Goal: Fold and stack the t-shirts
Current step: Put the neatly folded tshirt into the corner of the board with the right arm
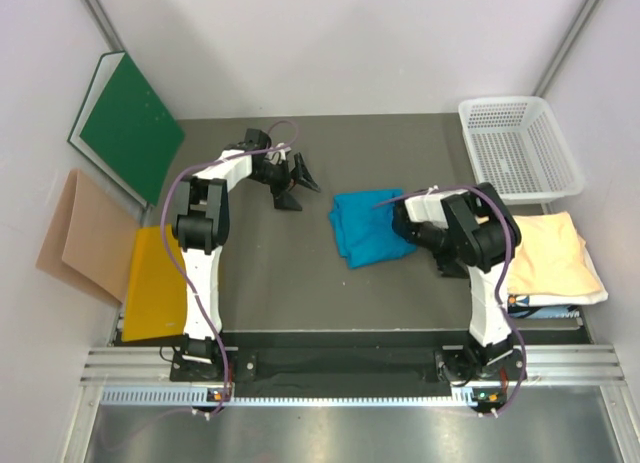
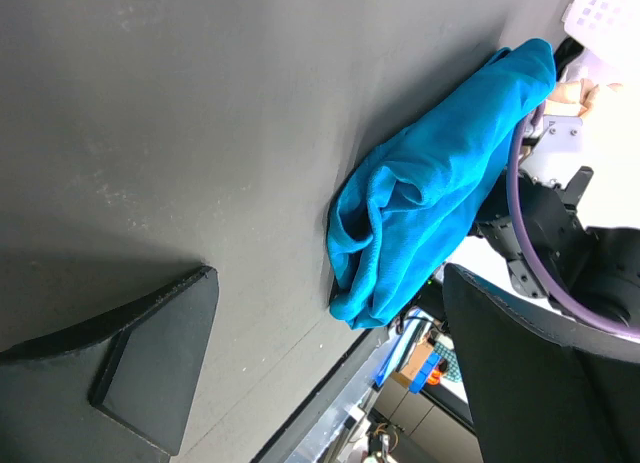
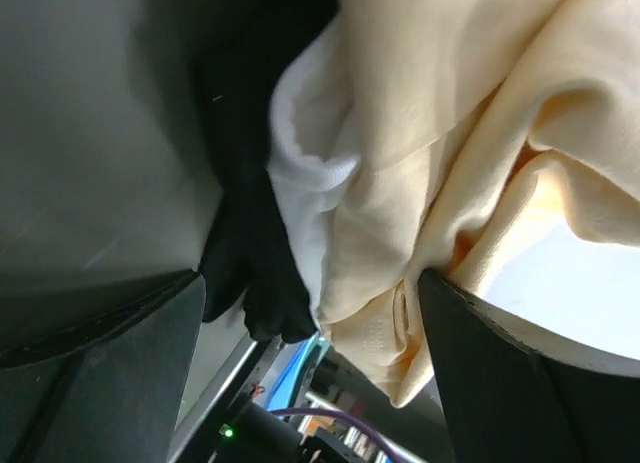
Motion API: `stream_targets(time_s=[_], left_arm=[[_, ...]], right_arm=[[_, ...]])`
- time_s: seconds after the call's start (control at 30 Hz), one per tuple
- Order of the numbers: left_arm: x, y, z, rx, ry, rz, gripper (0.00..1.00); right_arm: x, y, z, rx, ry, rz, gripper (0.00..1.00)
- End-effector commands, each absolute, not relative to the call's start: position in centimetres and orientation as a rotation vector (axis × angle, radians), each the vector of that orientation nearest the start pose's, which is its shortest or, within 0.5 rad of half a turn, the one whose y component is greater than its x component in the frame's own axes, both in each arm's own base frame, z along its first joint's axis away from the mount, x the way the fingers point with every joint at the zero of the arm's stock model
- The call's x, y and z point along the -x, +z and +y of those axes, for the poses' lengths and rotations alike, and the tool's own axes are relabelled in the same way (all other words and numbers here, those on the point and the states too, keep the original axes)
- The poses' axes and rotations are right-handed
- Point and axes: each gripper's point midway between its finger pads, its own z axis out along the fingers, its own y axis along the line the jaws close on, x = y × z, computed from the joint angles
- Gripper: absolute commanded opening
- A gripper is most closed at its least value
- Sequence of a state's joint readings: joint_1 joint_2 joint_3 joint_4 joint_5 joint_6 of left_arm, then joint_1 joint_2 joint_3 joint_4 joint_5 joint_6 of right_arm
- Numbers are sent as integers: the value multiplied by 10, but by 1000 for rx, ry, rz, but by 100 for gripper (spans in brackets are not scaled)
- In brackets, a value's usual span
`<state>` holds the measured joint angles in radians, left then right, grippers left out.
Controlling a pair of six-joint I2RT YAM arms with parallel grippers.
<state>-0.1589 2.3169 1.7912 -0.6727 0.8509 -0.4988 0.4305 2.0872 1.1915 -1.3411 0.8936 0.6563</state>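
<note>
- left claw (image 2: 330, 283): jaws apart and empty above the tabletop (image 1: 280, 273). the teal t-shirt (image 2: 430, 203) lies folded just ahead, probably its next grip.
- right claw (image 3: 310, 283): jaws apart, with the cream t-shirt (image 3: 450, 133) just beyond the gap, seemingly unpinched. it is likely lining up a fold.
- count: several t-shirts, two claws.

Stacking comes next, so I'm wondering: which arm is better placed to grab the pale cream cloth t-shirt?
Right, probably. The right pincer is open at the pale cream cloth t-shirt; the left pincer is open over the dark table, beyond the folded teal-blue cloth t-shirt.
</note>
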Motion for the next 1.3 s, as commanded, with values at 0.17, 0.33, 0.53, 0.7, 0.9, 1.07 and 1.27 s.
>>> stream_targets(time_s=[0.17,0.33,0.53,0.7,0.9,1.07,1.27], left_arm=[[-444,64,-217,189,-1322,2739,99],[-443,64,-217,185,-1315,2743,99],[-444,61,-216,187,-1299,2748,99],[-443,59,-215,188,-1294,2755,99],[-444,60,-214,189,-1283,2754,99],[-442,61,-214,188,-1278,2759,99],[-439,71,-210,171,-1250,2761,99]], right_arm=[[-218,21,-69,-125,-1691,2803,52],[-222,18,-77,-153,-1633,2829,2],[-237,19,-56,-80,-1464,2868,0],[-261,25,4,61,-1250,2883,0],[-281,22,86,256,-1032,2924,0],[-298,22,152,423,-819,2934,0],[-316,24,203,510,-632,2938,0]])
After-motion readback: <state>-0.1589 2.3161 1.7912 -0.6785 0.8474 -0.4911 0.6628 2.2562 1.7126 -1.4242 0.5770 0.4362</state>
